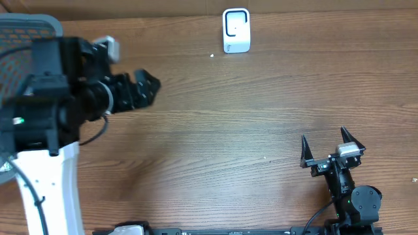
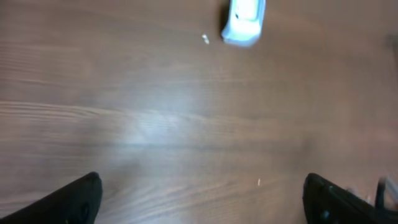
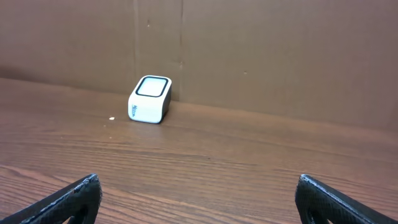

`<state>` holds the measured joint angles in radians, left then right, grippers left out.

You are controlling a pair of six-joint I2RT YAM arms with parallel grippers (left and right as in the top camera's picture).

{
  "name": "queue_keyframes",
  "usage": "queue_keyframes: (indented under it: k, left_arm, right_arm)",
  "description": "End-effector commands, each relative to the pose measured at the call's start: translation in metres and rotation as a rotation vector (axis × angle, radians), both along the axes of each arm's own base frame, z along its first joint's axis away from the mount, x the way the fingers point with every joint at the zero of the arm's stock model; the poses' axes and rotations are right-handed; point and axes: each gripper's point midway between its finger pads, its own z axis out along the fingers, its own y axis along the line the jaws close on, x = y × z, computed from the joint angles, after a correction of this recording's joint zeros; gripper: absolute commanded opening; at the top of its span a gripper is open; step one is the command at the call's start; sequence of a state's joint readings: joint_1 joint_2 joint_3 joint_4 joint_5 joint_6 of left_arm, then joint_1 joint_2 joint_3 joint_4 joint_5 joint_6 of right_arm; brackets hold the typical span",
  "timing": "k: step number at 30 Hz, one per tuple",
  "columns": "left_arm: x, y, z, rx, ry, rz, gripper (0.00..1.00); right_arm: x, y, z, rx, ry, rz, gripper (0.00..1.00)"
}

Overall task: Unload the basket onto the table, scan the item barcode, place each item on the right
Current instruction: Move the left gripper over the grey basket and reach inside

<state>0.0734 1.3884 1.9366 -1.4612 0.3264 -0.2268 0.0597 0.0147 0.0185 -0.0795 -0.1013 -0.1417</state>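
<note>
Overhead is showing the left gripper (image 1: pixel 149 88) spread wide at left, the right gripper (image 1: pixel 324 138) spread near the front, and the white scanner (image 1: pixel 236 30) standing at the table's (image 1: pixel 228 130) far edge. The left wrist is showing it blurred. The right wrist alone is showing its side face.

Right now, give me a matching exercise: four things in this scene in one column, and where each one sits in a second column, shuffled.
Things:
1. white scanner
2. left gripper
3. right gripper
4. white speck

Places:
A. near edge of the table, right side
B. far edge, middle
C. over the left side
D. bare wood just left of the scanner

Pairs: 1-B, 2-C, 3-A, 4-D
</note>
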Motion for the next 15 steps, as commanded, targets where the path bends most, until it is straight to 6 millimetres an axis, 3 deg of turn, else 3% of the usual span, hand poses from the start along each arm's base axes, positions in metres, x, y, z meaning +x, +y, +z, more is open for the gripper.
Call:
queue_keyframes:
  k: [1, 8, 12, 15]
  left_arm:
    - [-0.006, 0.046, 0.044, 0.035, -0.089, 0.217, 0.96]
    - [-0.042, 0.152, 0.062, 0.165, -0.061, 0.595, 1.00]
    - [-0.065, 0.210, 0.053, 0.151, -0.011, 0.814, 0.99]
    - [-0.071, 0.243, 0.039, 0.105, 0.039, 0.924, 0.98]
  right_arm:
    - [0.000, 0.002, -0.002, 0.003, -0.005, 0.010, 1.00]
    - [0.000, 0.002, -0.002, 0.003, -0.004, 0.010, 1.00]
    - [0.000, 0.002, -0.002, 0.003, -0.004, 0.010, 1.00]
    - [0.000, 0.002, -0.002, 0.003, -0.005, 0.010, 1.00]
